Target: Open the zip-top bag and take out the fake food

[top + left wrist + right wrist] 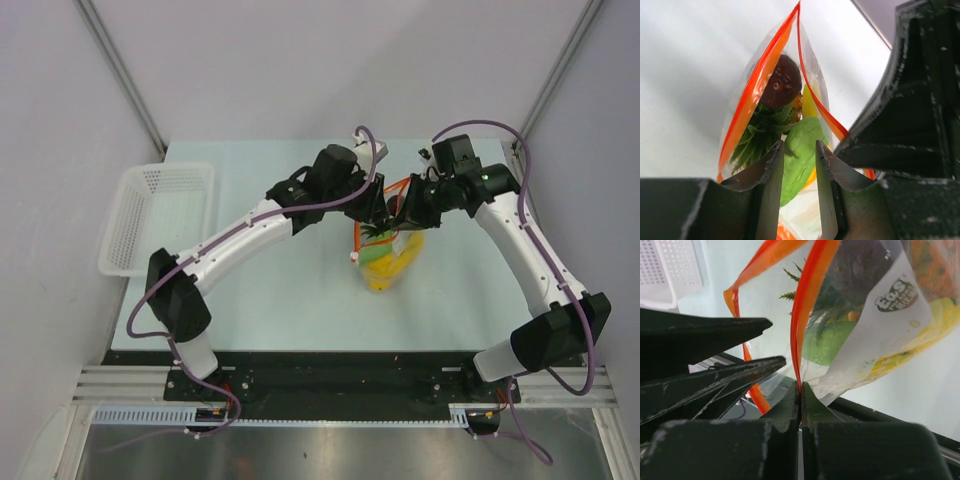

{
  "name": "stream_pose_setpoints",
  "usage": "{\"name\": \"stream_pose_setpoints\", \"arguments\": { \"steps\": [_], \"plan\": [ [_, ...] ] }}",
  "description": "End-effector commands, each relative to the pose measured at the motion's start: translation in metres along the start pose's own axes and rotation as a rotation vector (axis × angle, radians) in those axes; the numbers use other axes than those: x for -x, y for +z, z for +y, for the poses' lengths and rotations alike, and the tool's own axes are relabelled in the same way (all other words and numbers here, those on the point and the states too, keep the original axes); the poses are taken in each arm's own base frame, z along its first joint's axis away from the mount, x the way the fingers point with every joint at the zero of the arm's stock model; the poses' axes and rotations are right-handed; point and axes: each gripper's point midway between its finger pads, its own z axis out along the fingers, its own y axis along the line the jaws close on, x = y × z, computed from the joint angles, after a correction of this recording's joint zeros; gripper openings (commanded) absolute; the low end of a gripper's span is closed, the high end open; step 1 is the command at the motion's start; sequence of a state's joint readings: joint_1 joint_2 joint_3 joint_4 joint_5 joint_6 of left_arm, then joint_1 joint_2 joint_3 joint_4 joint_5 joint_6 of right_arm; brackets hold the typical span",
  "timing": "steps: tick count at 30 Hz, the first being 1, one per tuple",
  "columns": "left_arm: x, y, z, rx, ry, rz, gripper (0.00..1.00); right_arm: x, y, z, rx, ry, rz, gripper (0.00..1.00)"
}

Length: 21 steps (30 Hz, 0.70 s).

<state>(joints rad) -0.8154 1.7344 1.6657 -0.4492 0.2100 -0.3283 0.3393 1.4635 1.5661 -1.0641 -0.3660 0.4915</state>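
The zip-top bag (392, 262) hangs over the middle of the table, its orange-red zip strip (807, 305) parted. My right gripper (402, 214) is shut on one side of that strip (800, 387) and holds the bag up. My left gripper (373, 217) is open and points down into the bag's mouth (798, 146). The fake food lies inside the bag: a green piece (802, 137) beyond the fingertips, a pineapple crown (757, 135), a dark red fruit (781, 82) and yellow bananas (935, 320). Nothing is pinched between the left fingers (771, 170).
A white perforated basket (160, 215) stands at the table's left edge, also seen in the right wrist view (670, 270). The two grippers are close together above the bag. Grey walls enclose the table at the back and sides.
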Motion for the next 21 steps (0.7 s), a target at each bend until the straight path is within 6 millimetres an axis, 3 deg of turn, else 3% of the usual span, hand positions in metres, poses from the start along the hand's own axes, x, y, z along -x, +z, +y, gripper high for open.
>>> {"name": "stream_pose_setpoints", "arguments": {
  "steps": [1,7,13,17,21],
  "plan": [
    [0.008,-0.001,-0.005,0.033,0.049,-0.006,0.36,0.007,-0.011,0.019,0.064,-0.035,-0.024,0.00],
    [-0.022,0.012,-0.008,-0.007,0.098,0.069,0.36,0.005,-0.011,0.013,0.054,-0.032,-0.019,0.00],
    [-0.049,0.026,-0.003,-0.047,0.143,0.142,0.48,0.005,-0.013,0.007,0.092,0.006,-0.010,0.00],
    [-0.061,0.032,0.001,-0.048,0.169,0.159,0.60,0.001,-0.013,0.004,0.104,0.027,-0.003,0.00],
    [-0.071,0.042,0.009,-0.018,0.190,0.180,0.62,-0.004,-0.011,0.001,0.105,0.032,0.011,0.00]
  ]
}}
